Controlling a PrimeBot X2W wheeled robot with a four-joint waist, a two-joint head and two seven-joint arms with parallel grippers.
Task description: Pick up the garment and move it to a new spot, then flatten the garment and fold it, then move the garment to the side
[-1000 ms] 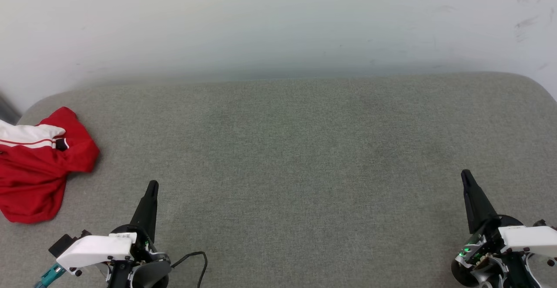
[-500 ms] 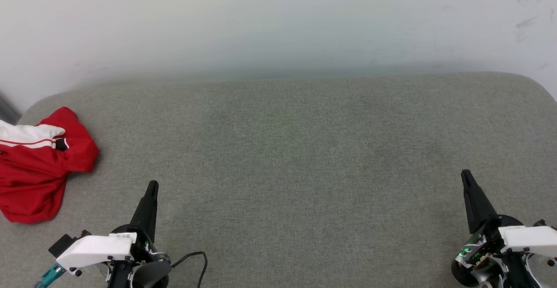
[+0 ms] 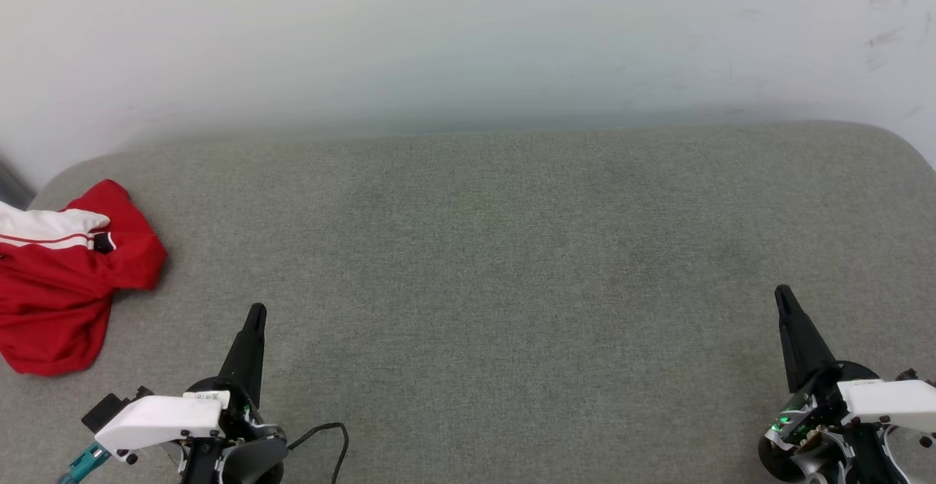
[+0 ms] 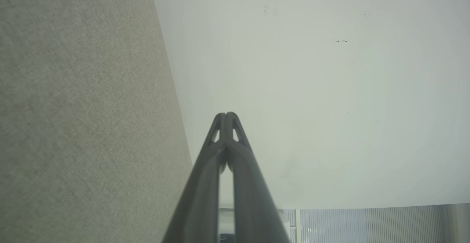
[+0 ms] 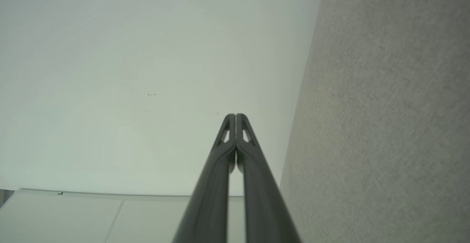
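I judge the task not yet begun: the shirt (image 3: 66,286) lies crumpled at the left edge of the surface (image 3: 512,250), toward its far corner, so picking up, moving, flattening, folding and setting aside are all left. My left jaws and right jaws are pressed shut and empty by the near edge, clear of the shirt.

Both arms low, idle pose.
Left gripper (image 3: 255,314) and right gripper (image 3: 782,294) each pinched closed, empty, fingers pointing forward, well apart from each other.
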